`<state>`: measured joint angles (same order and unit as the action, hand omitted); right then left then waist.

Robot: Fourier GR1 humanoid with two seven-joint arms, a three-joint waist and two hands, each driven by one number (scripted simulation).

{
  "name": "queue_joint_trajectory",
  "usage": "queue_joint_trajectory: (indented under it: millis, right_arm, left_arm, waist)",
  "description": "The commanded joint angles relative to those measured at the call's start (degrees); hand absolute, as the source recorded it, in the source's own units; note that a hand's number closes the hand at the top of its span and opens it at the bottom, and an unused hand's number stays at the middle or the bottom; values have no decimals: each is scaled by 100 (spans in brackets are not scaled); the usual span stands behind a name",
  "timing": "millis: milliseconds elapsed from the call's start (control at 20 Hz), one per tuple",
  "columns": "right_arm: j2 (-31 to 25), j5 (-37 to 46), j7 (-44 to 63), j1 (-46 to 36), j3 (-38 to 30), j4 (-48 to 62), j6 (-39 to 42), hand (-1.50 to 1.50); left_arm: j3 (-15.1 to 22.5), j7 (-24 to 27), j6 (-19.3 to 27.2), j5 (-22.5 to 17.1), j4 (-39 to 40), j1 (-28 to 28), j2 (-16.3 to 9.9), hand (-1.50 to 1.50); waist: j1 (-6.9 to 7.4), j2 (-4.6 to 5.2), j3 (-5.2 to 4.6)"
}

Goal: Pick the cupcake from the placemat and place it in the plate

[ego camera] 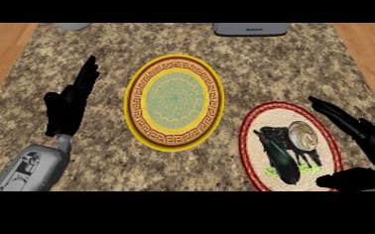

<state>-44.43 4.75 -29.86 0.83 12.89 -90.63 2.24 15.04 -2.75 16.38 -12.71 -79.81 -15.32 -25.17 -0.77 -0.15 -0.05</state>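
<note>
From my feed the cupcake [302,135] sits on the red-rimmed round placemat [253,129] next to an eggplant [282,159], my right hand [350,124] spread open around the mat's right edge, left hand [70,104] resting open left of the yellow plate [174,102].

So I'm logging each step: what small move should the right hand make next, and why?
Probably close the right hand in on the cupcake. Its fingers are spread open around the red-rimmed placemat, holding nothing, and the cupcake sits there beside an eggplant. The yellow plate is bare.
</note>
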Motion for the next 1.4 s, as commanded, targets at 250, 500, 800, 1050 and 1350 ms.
queue_joint_trajectory:
  millis: [250, 500, 800, 1050, 1350]
  right_arm:
    - [-1295, 585, 2135, -480, -2, -733, 1151, -150]
    - [-1308, 878, 2614, -513, 78, -869, 1686, -150]
    - [-649, 1060, 2928, -1211, -42, -429, 2435, -150]
    - [21, 2179, 2700, -987, 488, 104, 2008, -150]
    - [42, 2763, 2318, -1073, 238, 520, 2365, -150]
  left_arm:
    - [-110, 4, -305, 8, 125, -108, -2, 0]
    - [-291, -89, -438, 79, 22, -109, -39, 0]
    - [-122, -275, -112, 653, -1, -221, 588, 0]
    - [-498, -196, -568, 549, 30, -103, 357, 0]
    - [-745, -313, -767, 646, 1, -104, 546, 0]
  waist:
    - [96, 13, -8]
    - [96, 9, 0]
    - [92, 17, 4]
    - [89, 21, 5]
    - [73, 15, 5]
